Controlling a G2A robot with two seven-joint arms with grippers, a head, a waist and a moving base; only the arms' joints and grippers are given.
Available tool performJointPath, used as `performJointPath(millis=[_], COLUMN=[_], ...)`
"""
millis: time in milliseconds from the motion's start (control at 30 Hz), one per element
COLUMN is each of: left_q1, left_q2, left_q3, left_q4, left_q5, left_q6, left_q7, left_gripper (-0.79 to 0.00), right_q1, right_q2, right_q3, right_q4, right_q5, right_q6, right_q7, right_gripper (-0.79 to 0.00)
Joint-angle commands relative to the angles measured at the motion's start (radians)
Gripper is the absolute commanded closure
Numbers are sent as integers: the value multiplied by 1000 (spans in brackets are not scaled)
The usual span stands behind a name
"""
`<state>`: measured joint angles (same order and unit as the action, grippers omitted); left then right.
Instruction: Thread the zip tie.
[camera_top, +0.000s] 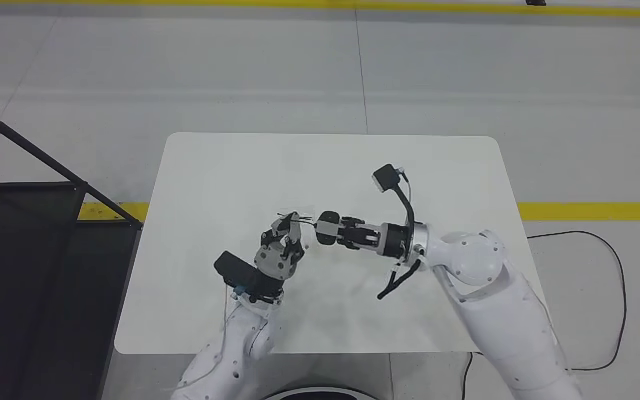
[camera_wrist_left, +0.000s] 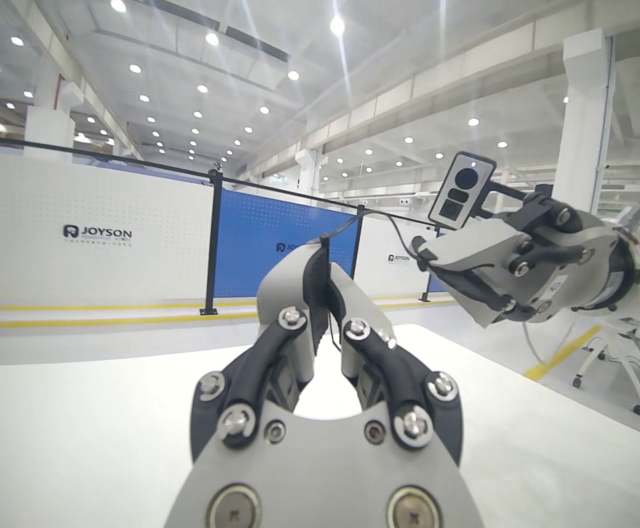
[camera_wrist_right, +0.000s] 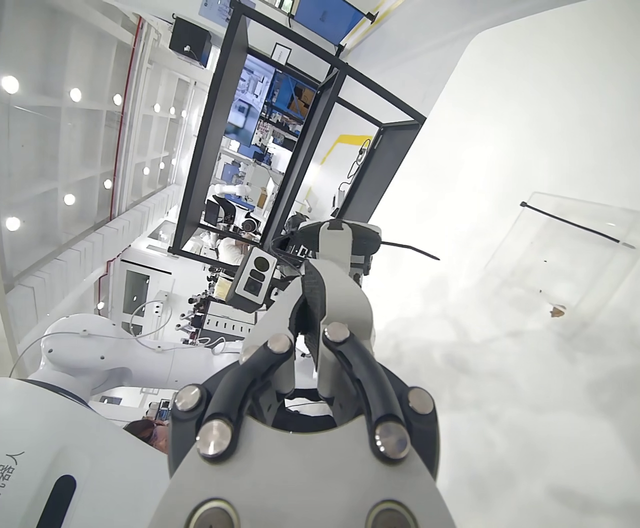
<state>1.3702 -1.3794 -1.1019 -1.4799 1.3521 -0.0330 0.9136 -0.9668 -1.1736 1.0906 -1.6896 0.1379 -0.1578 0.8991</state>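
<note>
The black zip tie (camera_wrist_left: 369, 214) arcs between my two grippers above the white table (camera_top: 430, 180). My left gripper (camera_wrist_left: 325, 252) is shut on it just below its square head, and the strap's lower part hangs between the fingers. My right gripper (camera_wrist_left: 424, 256) is shut on the other end, close beside the left one. From the top, the left gripper (camera_top: 287, 237) and right gripper (camera_top: 318, 228) nearly touch near the table's middle, with the tie (camera_top: 300, 216) a thin line across them. In the right wrist view my right gripper (camera_wrist_right: 322, 250) is shut and a pointed tie end (camera_wrist_right: 415, 250) sticks out past it.
A faint clear rectangle (camera_wrist_right: 575, 260) with a second black tie (camera_wrist_right: 570, 225) on it shows on the table surface in the right wrist view. A black frame (camera_top: 40, 160) stands beside the table's left edge. Bare table lies all around both grippers.
</note>
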Motion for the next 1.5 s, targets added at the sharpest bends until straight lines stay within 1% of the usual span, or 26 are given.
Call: performJointPath(millis=[0,433,600,767,1167,1467], left_q1=[-5,-15,-15,-15,-23,-26], left_q2=[-3,-13,-16,-18,-26,-32], left_q3=[6,11,9,6,7,17], left_q4=[10,31,34,35,51,60], left_q5=[0,0,0,2,12,34], left_q6=[9,28,27,27,46,62], left_q7=[9,33,36,37,38,48], left_gripper=[0,0,0,0,0,0], right_q1=[0,-9,-17,-24,-45,-47], right_q2=[0,4,3,1,5,8], right_q3=[-1,-12,-14,-15,6,12], right_q4=[0,-13,-19,-23,-26,-29], right_q5=[-6,-98,-133,-137,-89,-86], right_q6=[2,11,16,13,-64,-58], right_q7=[1,-29,-80,-121,-88,-72], right_gripper=[0,0,0,0,0,0])
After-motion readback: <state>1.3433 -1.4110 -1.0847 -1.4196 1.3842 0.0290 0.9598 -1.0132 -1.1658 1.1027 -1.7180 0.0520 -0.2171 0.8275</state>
